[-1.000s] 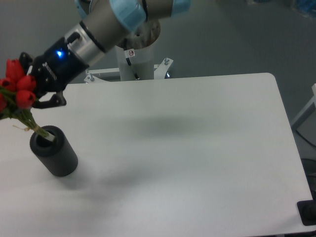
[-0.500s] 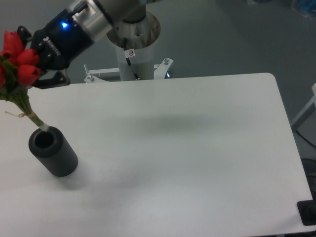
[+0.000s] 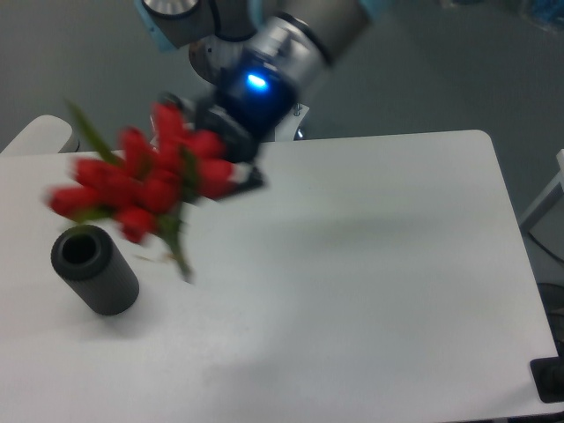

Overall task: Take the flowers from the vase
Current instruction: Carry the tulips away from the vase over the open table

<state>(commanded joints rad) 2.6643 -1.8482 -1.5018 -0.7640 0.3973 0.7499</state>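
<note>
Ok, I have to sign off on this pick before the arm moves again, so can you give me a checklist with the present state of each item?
1. Flowers out of the vase: ok, the whole bunch hangs in the air, stems clear of the opening.
2. Vase upright and in place: ok, it stands on the white table, opening empty.
3. Hand holding the bunch: ok in outline, though motion blur hides the finger contact.
4. Nothing dropped: ok, no bud or leaf lies on the table.
5. Bunch intact and tied: cannot tell, too blurred.
6. Path ahead free: ok, nothing else stands on the tabletop in view.
</note>
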